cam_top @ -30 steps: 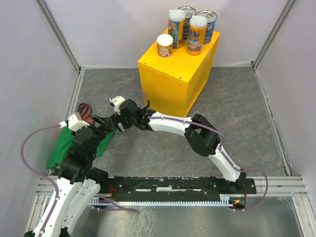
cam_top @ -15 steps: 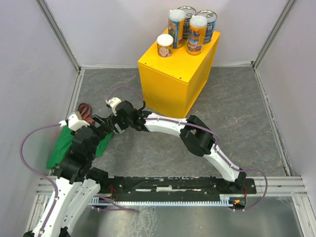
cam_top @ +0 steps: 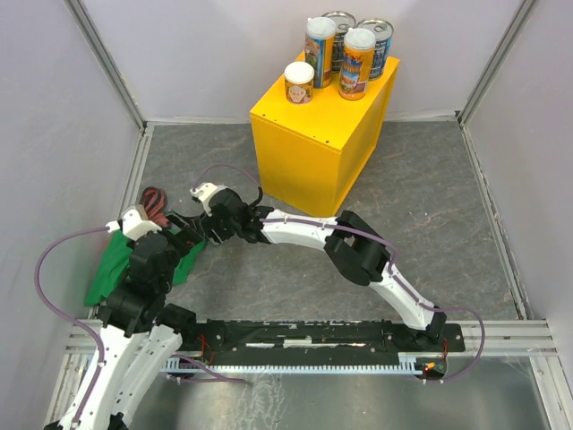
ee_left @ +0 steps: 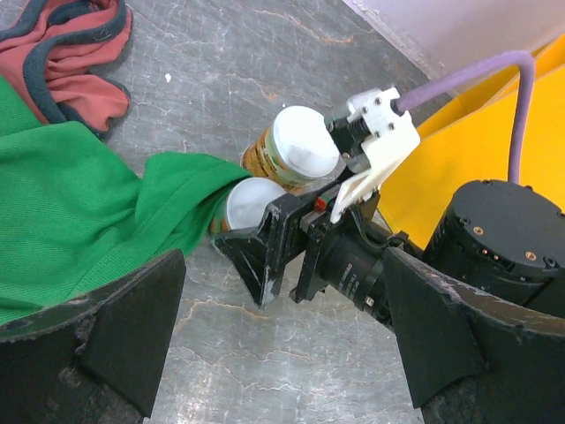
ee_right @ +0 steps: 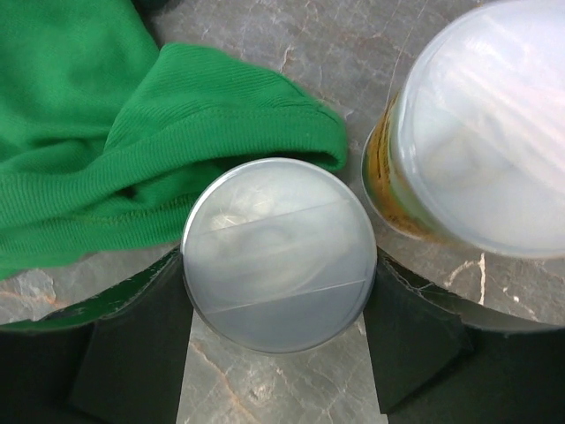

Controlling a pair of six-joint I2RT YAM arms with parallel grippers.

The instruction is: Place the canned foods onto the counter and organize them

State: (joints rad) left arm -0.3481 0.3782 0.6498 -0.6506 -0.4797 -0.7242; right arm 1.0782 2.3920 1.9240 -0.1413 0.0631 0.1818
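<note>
Two small pale-lidded cans stand on the grey floor by the green cloth. My right gripper is shut on the nearer small can, with a dark finger pressed against each side of it. The other small can stands just beside, apart from the fingers. In the left wrist view both cans show beyond my left gripper, which hangs open over bare floor. The yellow counter carries a small can, two tall slim cans and two blue cans.
A red and dark cloth lies crumpled on the floor behind the green cloth. The green cloth's edge touches the gripped can. Pale walls close in the grey stone-patterned floor on three sides.
My right gripper has slid left and down toward the green cloth, and its jaws have closed around the small can. The left arm has barely moved.
</note>
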